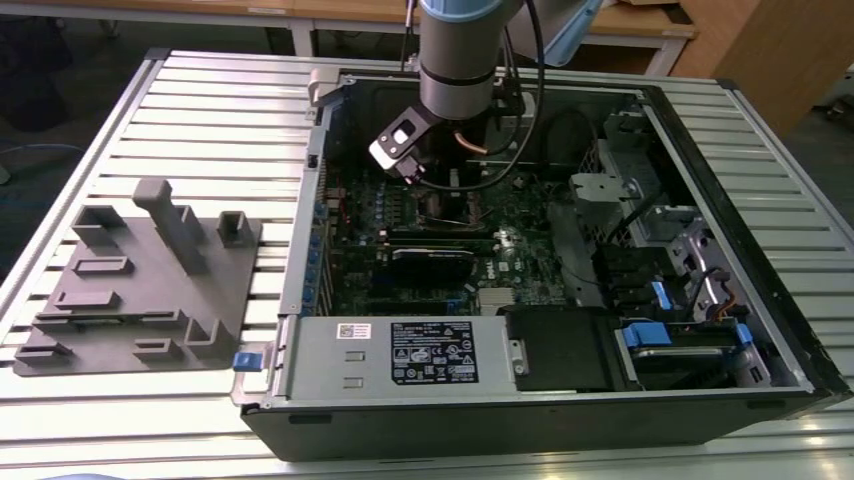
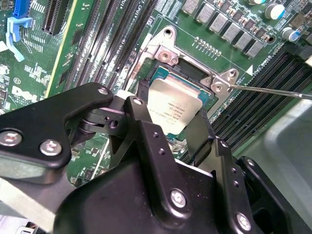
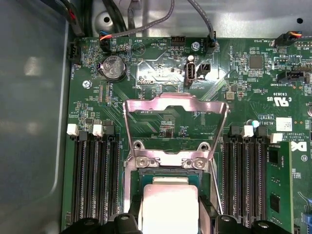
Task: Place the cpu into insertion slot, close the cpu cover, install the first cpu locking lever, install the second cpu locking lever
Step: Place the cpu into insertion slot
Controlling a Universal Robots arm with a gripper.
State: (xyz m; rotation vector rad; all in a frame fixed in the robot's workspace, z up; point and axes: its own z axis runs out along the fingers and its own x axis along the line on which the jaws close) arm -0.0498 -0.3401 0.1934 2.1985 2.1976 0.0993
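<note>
Jaws closed on the cpu (image 2: pixel 173 109), we judge: in both wrist views black fingers (image 2: pixel 140 117) press two opposite edges of the silver chip. It sits low over the insertion slot (image 2: pixel 165 74), whose dark edge and silvery rim peep out beyond it. We cannot tell whether the chip is fully seated.

What worries us is squareness. If the chip goes in slightly turned or tilted, a corner could ride up on the rim, and pressing then might damage the contacts beneath. A release before it lies flat could leave it skewed.

In the first wrist view the cpu cover (image 3: pixel 139 105) stands tipped open on the side of the slot away from the jaws, so it is not yet closed. A thin locking lever (image 2: pixel 273 91) runs out from the slot's corner, close beside one finger, and we think it could snag there. Long black memory slots (image 3: pixel 95 175) flank the socket on both sides and leave little room.

In the exterior view the arm (image 1: pixel 461 50) reaches into the open case (image 1: pixel 534 430) at about twelve o'clock. A power supply (image 1: pixel 400 350) sits at six o'clock. A grey fixture (image 1: pixel 134 280) rests on the counter (image 1: pixel 200 110) at nine o'clock from the case.
</note>
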